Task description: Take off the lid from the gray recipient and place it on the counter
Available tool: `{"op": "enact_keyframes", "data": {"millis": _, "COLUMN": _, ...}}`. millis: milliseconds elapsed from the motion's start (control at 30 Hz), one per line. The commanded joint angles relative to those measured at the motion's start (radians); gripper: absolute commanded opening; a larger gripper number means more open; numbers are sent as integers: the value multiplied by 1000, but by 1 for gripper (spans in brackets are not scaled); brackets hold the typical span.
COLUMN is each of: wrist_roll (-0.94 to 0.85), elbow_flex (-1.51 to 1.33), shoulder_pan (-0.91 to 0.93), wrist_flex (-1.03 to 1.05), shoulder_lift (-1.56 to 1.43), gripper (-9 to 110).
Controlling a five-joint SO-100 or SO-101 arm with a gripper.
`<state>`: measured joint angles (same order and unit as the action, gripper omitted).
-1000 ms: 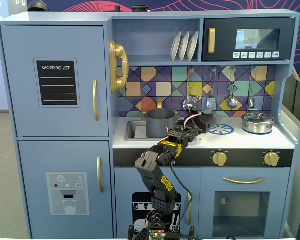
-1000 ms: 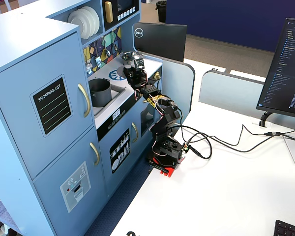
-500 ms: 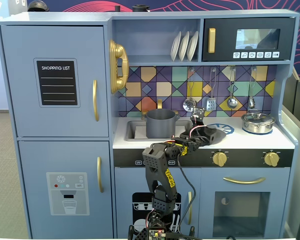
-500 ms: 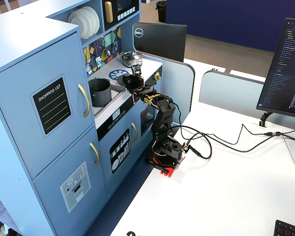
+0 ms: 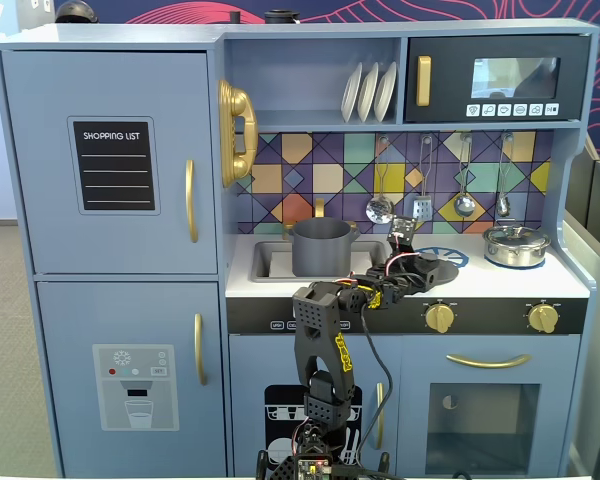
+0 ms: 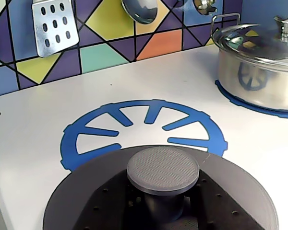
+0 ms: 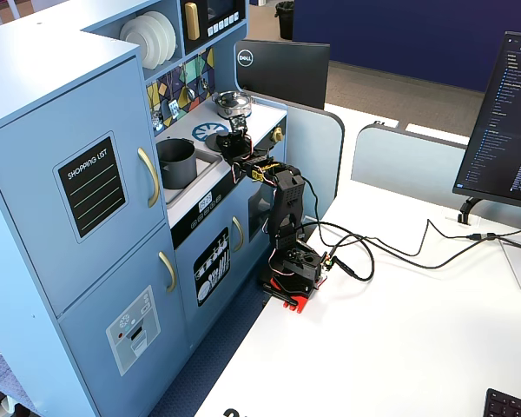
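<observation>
Lid [image 6: 163, 191], matte dark gray disc with knob, lies on white counter [image 6: 33, 134], overlapping the blue burner ring [image 6: 144, 132] at six o'clock; gripper [image 5: 412, 262] jaw state unclear.

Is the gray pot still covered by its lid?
No. The gray pot stands open-topped in the sink; its lid lies by the blue ring.

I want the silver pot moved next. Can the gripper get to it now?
Probably not yet: the gripper seems occupied with the gray lid at the blue burner ring, though the silver pot stands unobstructed beyond.
</observation>
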<state>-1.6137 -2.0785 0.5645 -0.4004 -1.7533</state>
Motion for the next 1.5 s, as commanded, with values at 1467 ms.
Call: {"op": "enact_keyframes", "data": {"millis": 1467, "wrist_roll": 121, "elbow_flex": -759, "shoulder_pan": -534, "wrist_flex": 1273, "shoulder_lift": -1198, "gripper": 0}}
